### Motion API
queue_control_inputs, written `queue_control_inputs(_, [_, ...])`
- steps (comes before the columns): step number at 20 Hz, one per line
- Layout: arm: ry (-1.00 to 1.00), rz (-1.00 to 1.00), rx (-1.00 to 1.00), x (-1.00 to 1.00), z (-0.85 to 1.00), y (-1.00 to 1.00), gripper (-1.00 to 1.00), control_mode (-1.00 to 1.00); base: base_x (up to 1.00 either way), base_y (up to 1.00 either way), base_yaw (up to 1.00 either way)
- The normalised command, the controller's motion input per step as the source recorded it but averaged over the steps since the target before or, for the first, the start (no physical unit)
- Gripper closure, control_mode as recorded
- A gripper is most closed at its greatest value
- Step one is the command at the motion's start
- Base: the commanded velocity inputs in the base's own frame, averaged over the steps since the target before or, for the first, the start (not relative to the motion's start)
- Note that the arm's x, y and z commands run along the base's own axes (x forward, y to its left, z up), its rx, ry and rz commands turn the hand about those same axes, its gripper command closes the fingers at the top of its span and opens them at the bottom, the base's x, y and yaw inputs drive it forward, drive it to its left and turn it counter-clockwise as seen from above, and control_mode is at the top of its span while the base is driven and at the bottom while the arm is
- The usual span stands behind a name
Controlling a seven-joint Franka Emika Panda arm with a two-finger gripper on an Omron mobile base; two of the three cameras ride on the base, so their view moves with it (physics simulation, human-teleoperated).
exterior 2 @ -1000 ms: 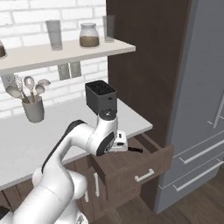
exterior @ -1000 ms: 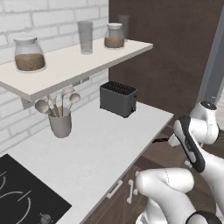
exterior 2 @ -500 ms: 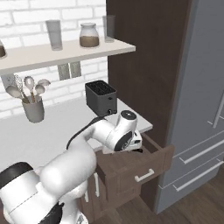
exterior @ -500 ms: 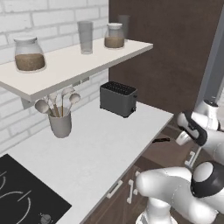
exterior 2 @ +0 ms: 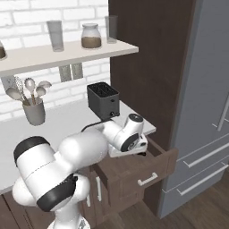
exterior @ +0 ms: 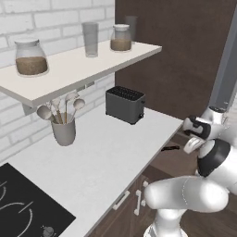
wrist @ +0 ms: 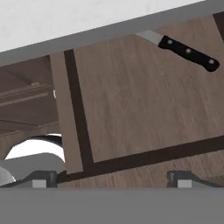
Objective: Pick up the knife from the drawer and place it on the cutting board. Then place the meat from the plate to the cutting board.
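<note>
A: Item one, left to right: utensil crock with spoons, standing on the counter. Risk?

B: None. It stands well apart from the work.

A: Item two: toaster, black, near the counter's right end.

B: Low risk. The arm's elbow swings past that end of the counter; a wide swing could clip it.

A: Item three: drawer, pulled open below the counter's right end.

B: This is where trouble would start. The pincer hangs over it with both tips spread fully apart and nothing between them.

A: Item four: knife, black riveted handle, grey blade.

B: It lies flat on the drawer floor, in the hand view's far upper right corner, its blade tip running under the counter's edge. It is well off the line between the tips.

A: Listed hazards?

B: Three, by my judgement. A straight descent from here meets bare wood, not the handle. Reaching toward the blade end could knock the hand against the counter's overhang. And a thin handle lying flat may slide or roll if the tips close off-centre or crosswise.
</note>
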Motion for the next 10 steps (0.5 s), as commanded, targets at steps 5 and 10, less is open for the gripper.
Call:
queue_control_inputs(5, [0.08,0.07,0.00,0.29,-0.45,-0.06,-1.00,-1.00,0.00,0.00,0.00])
queue_control_inputs(10, [0.06,0.08,0.00,0.18,-0.51,-0.14,-1.00,-1.00,0.00,0.00,0.00])
